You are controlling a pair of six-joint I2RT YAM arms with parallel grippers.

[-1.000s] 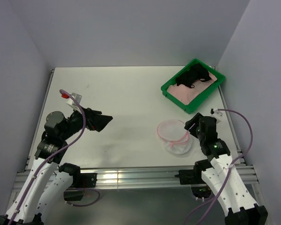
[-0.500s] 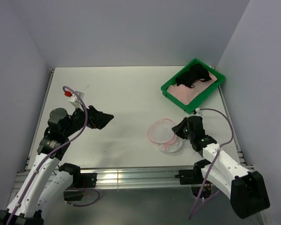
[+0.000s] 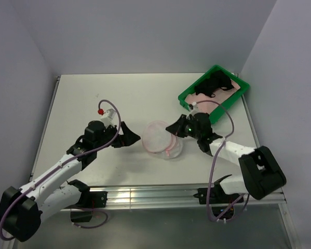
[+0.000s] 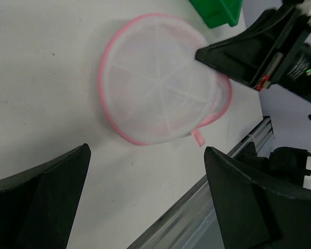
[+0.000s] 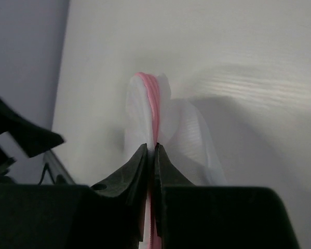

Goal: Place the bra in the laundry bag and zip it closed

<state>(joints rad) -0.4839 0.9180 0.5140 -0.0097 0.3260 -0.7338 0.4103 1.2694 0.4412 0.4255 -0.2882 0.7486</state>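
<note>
- White mesh laundry bag [image 3: 163, 141] with its pink zip rim sits mid-table [image 3: 93, 98] between both grippers, one side raised on edge.
- Right arm [image 3: 233, 150] stretches low and leftward; the right gripper [image 3: 173, 129] pinches the bag's pink rim.
- Left arm [image 3: 56, 171] reaches low toward the bag; the left gripper [image 3: 132, 137] is spread wide just beside it, not touching.
- Black bra [image 3: 211, 84] lies in the green tray [image 3: 195, 105], far right.
</note>
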